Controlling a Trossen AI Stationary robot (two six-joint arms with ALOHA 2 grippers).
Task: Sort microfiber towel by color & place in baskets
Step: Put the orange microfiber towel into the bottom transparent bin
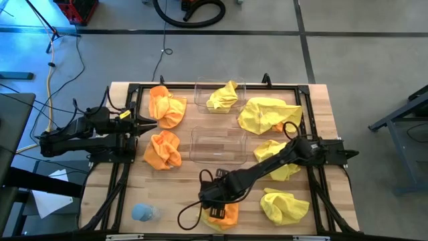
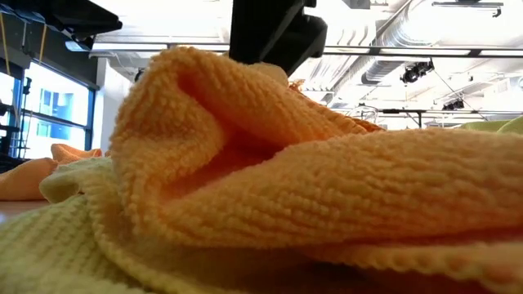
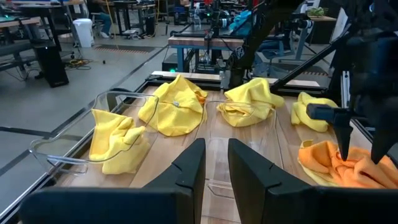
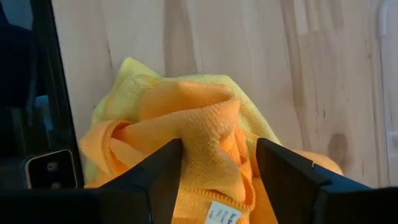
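My right gripper (image 1: 215, 204) (image 4: 219, 144) is open near the table's near edge, pointing down over an orange towel (image 1: 227, 217) that lies partly on a yellow one (image 4: 130, 78). My left gripper (image 1: 152, 122) (image 3: 216, 146) waits at the left, slightly open and holding nothing, between two other orange towels (image 1: 167, 105) (image 1: 162, 149). The far basket (image 1: 199, 90) holds a yellow towel (image 1: 223, 97). The middle basket (image 1: 200, 150) has nothing in it. Three more yellow towels (image 1: 267, 114) (image 1: 275, 161) (image 1: 284, 206) lie on the right. My right gripper comes from above, its fingers (image 4: 163, 171) on either side of a raised fold (image 4: 208, 121) in the middle of the orange towel. In the right wrist view the fingertips (image 3: 342, 149) are still just above the cloth. The towel lies slack on the table and the yellow towel.
A black metal frame (image 1: 127, 100) runs around the work area. A small pale blue lump (image 1: 142, 213) sits at the near left. The low view is filled by the orange towel (image 2: 286, 163). Bare wood (image 1: 180, 194) shows between the middle basket and the near edge.
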